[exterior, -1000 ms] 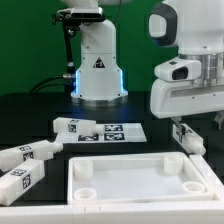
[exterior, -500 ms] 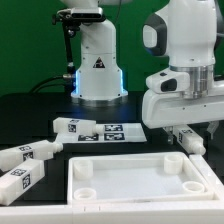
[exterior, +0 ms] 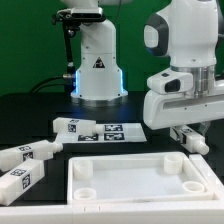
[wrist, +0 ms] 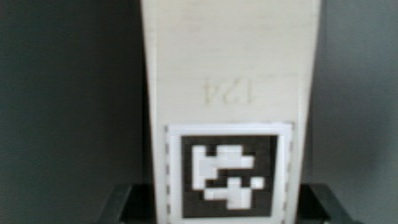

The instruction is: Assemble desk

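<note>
Between the fingers [wrist: 128, 206] of the pincer [exterior: 188, 140] a white square-section leg [wrist: 228, 90] is being pinched, one dark finger pressing on each flank. In the wrist view a black-and-white square tag is being shown on the leg's face close to the pincer, and a faint embossed mark is being seen further along. In the exterior view the pincer is being held low at the exterior view's right, just above the black tabletop [exterior: 30, 110]. Just beside the pincer, towards the exterior view's left and nearer the camera, the rimmed white desk panel [exterior: 120, 157] is being carried flat by the tabletop, with a round socket [exterior: 173, 160] at each corner. Beyond the panel, near the pincer, the marker board [exterior: 118, 131] is being seen lying flat. Well apart from the pincer, at the exterior view's left, three loose legs [exterior: 70, 127] [exterior: 32, 152] [exterior: 18, 180] are being seen on the tabletop, the first touching the marker board's end. Behind everything a white robot base [exterior: 98, 65] with a triangle logo is being shown.
</note>
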